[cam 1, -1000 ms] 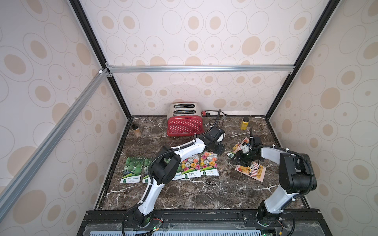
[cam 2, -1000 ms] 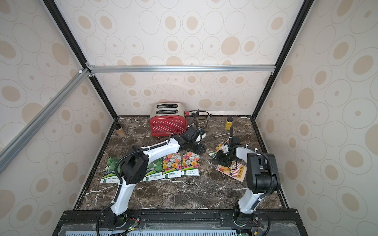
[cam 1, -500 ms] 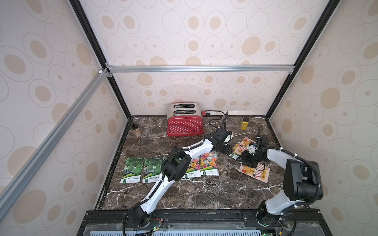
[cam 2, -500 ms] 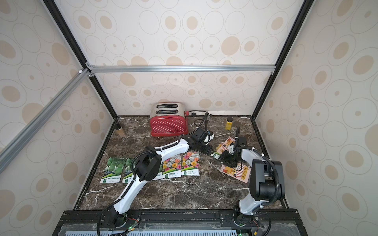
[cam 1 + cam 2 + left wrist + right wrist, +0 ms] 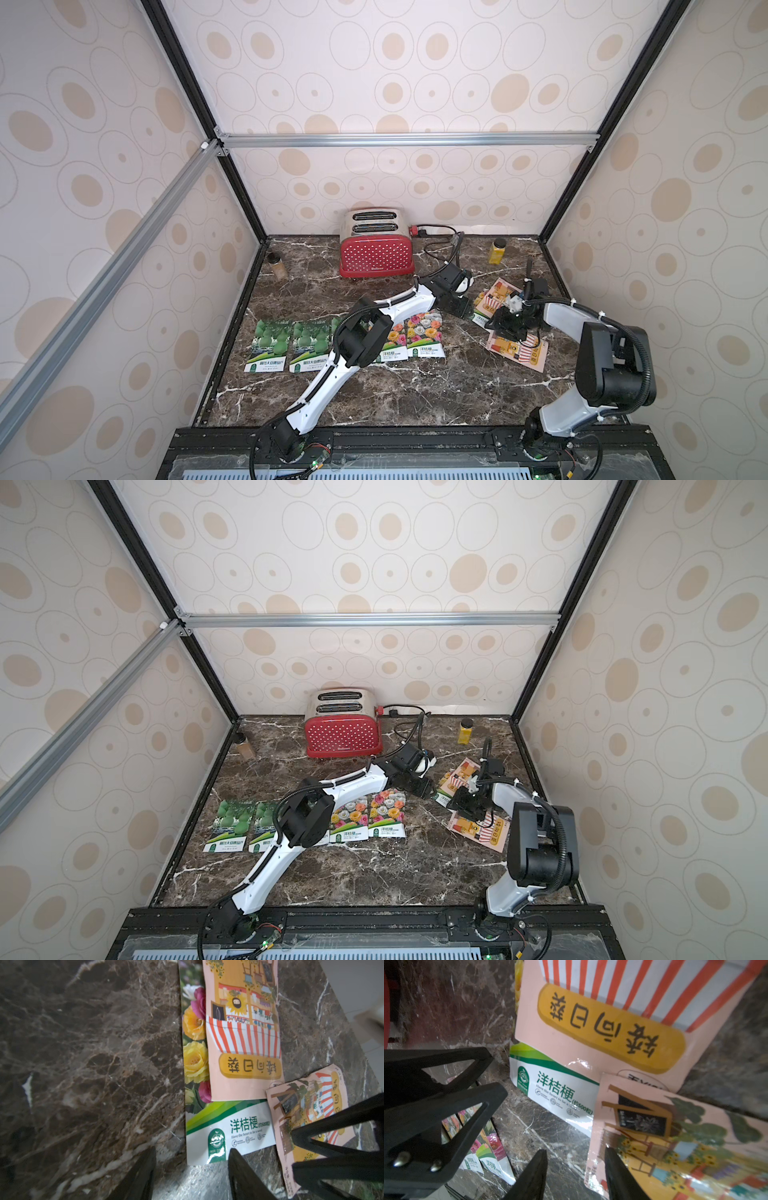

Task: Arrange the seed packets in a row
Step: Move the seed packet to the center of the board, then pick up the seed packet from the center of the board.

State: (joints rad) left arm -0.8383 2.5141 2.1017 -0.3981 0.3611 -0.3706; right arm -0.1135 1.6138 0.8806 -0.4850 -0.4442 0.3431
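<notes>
Arrangement of seed packets (image 5: 395, 340) on the desk (image 5: 415, 386), located relative to the red toaster (image 5: 376, 253). In front of the toaster, on the robot's side of it, green gourd packets (image 5: 272, 345) and flower packets (image 5: 424, 334) lie edge to edge in a row, part of it hidden under the left arm (image 5: 399, 301). Off the toaster's front corner, toward the right arm (image 5: 561, 316), three packets lie in an overlapping heap. A third flower packet (image 5: 228, 1130) sits beneath a peach shop packet (image 5: 243, 1032), and a second peach packet (image 5: 307, 1109) overlaps the corners of both. The left tool (image 5: 191, 1150) hovers at the buried flower packet's white band, jaws moderately apart and empty. The right tool (image 5: 575, 1149) stands just beside the second peach packet's edge, likewise half-spread and empty. Both appear posed to separate the heap, probably because the covered flower packet cannot be drawn out cleanly.
</notes>
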